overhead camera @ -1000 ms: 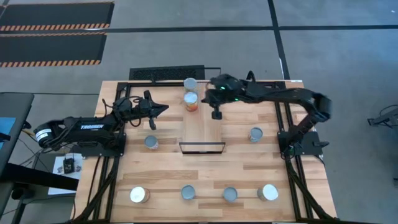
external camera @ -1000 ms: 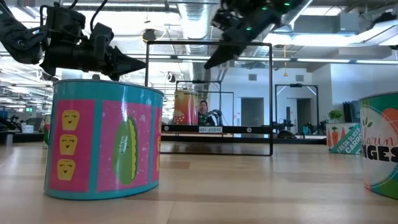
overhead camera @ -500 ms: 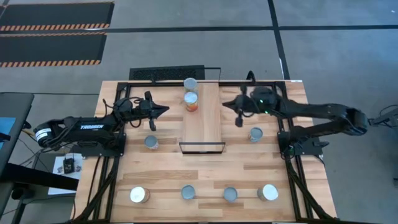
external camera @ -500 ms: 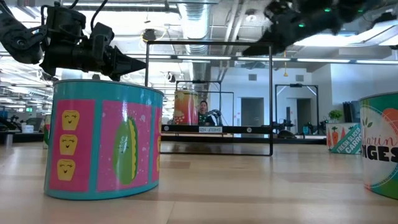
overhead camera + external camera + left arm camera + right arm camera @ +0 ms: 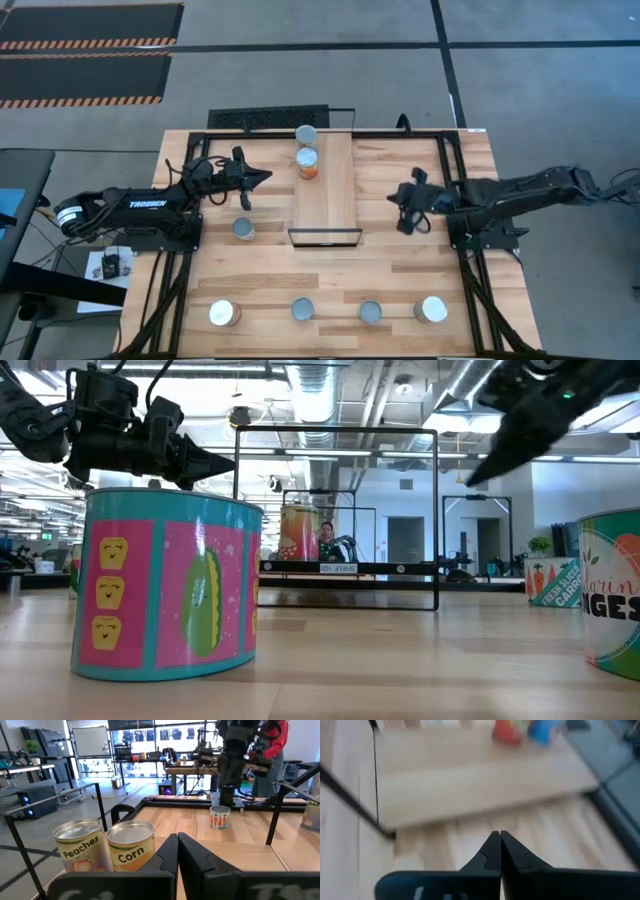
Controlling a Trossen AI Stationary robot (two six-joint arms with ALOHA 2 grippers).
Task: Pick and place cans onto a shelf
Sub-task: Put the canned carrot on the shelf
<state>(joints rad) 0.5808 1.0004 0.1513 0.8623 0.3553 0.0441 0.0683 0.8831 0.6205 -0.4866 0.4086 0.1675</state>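
The right arm stretches well above the tabletop (image 5: 400, 270), its pincer (image 5: 408, 203) closed and empty, just right of the shelf (image 5: 328, 195). The left pincer (image 5: 252, 178) waits left of the shelf, fingers pressed together, holding nothing. Two cans (image 5: 307, 150) stand at the shelf's far left edge; others dot the tabletop.

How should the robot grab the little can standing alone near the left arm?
The can stands upright on the table with its round top up. Best guess: the left end effector comes straight down and pinches the curved sides just under the rim; there is free space all around it.
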